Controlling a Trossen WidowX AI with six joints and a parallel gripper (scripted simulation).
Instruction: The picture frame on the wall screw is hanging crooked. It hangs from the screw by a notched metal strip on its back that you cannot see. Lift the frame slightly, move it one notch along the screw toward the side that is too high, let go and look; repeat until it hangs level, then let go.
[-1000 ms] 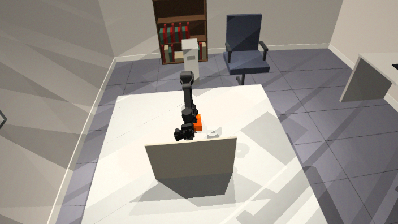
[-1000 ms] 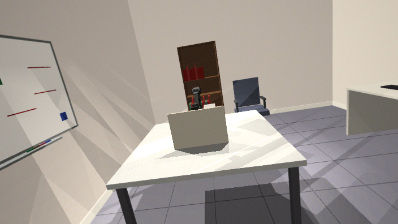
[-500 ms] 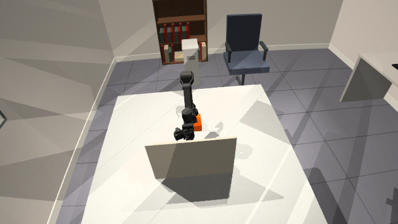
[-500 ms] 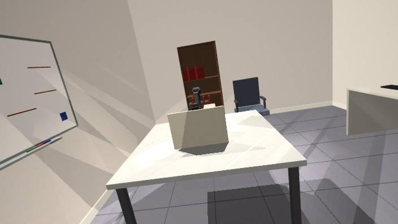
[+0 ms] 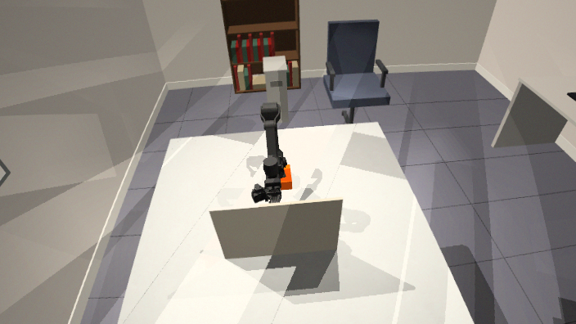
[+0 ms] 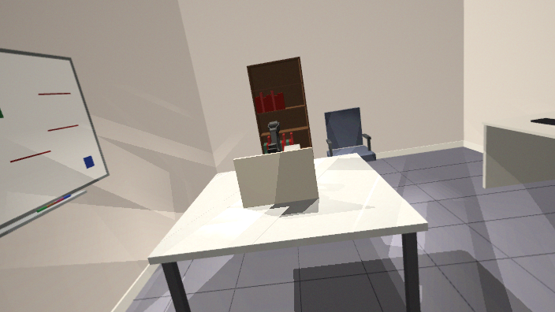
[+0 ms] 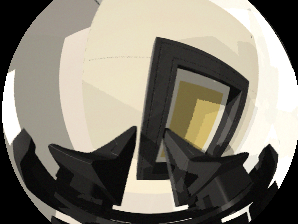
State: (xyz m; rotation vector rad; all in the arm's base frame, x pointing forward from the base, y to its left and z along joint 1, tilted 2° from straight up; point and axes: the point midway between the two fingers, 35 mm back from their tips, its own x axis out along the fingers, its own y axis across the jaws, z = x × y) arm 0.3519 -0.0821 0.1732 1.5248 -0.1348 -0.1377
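Note:
The picture frame [image 7: 151, 95], dark with a yellow picture, hangs on the front of the upright board [image 7: 112, 75] in the wrist view. Its top edge slopes down to the right there, but the wide, angled view does not show for sure how level it is. The screw and the notched strip are hidden. My gripper [image 7: 150, 129] is partly open, with its fingertips apart on either side of the frame's left bar and a gap showing beside the left finger. The top and exterior views show only the back of the board [image 5: 254, 233] [image 6: 258, 183], which hides the frame and fingertips.
The board stands on the white table [image 5: 184, 172] [image 6: 221, 232]. An orange block [image 5: 287, 180] shows beside the dark arm [image 5: 272, 141]. A bookcase [image 5: 262, 26] [image 6: 276, 79] and a blue chair [image 5: 353, 49] [image 6: 343, 128] stand beyond the table.

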